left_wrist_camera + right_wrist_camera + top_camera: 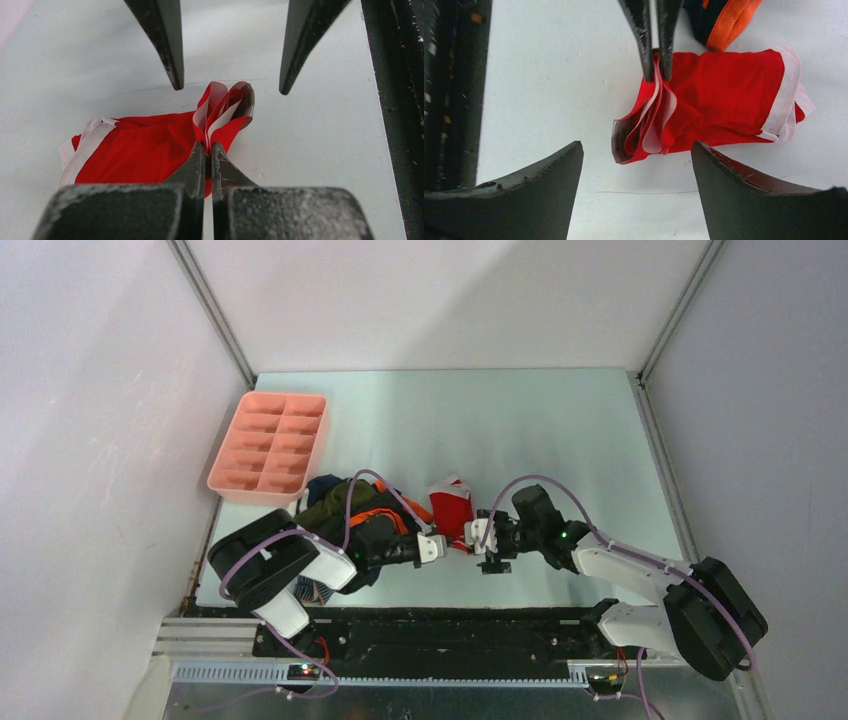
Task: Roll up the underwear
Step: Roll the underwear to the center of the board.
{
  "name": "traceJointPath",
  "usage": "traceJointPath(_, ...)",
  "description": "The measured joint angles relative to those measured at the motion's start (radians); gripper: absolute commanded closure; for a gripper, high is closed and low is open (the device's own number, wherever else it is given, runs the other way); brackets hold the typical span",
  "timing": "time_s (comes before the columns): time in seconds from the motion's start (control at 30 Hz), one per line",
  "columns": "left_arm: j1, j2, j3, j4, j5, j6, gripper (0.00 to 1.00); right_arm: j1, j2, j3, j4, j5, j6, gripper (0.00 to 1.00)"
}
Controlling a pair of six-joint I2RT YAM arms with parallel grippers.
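While my left claw (208,150) is clamping the bunched edge of the red underwear (145,150) to anchor it, my right claw (636,147) is gaping empty at its four o'clock.

Back-left sits the tray (255,492), pile of briefs (325,502) before it — single brief (452,508) rightward.

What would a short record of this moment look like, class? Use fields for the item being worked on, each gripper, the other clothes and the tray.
item: red and white underwear, partly folded, lying on the table
left gripper: shut on the bunched end of the red and white underwear
right gripper: open, facing the left gripper, fingers either side of that same end, not gripping
other clothes: pile of other underwear, olive, navy and orange, heaped by the left arm
tray: pink tray at the far left, beside the pile
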Motion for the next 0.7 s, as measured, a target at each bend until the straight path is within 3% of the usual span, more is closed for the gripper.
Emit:
traceJointPath(0.23,0.000,-0.009,-0.018,0.027,-0.008,0.000,1.00,0.035,0.047,-0.068,0.187,0.042,-0.080,0.14)
traceJointPath(0.33,0.000,-0.011,-0.021,0.042,-0.016,-0.001,1.00,0.060,0.083,-0.070,0.259,0.064,-0.090,0.18)
traceJointPath(0.5,0.005,-0.015,-0.026,0.063,-0.034,-0.001,1.00,0.093,0.151,-0.071,0.357,0.111,-0.108,0.44)
traceJointPath(0.6,0.012,-0.018,-0.037,0.069,-0.035,-0.001,1.00,0.094,0.163,-0.071,0.376,0.134,-0.119,0.66)
traceJointPath(0.7,0.020,-0.029,-0.050,0.070,-0.034,-0.001,1.00,0.093,0.163,-0.071,0.365,0.144,-0.122,0.79)
